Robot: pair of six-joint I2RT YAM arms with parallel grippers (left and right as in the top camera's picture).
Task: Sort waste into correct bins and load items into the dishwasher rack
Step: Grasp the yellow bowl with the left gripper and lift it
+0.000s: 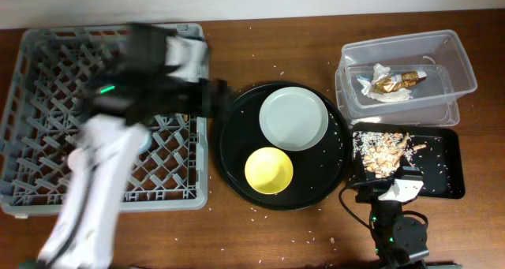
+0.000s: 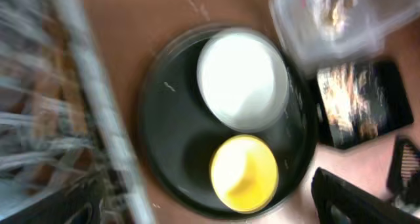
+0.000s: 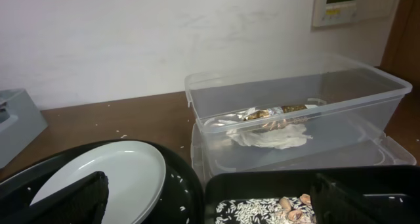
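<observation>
Plate, at twelve o'clock on the round tray, bowl at seven: probably stiff, slick and breakable, so you pinch its rim; right jaws apart and empty, left jaws too blurred to tell.

The left arm, blurred, reaches up from the near left; the left gripper looks spread and empty. The right arm is folded low, the right gripper wide apart and empty.
</observation>
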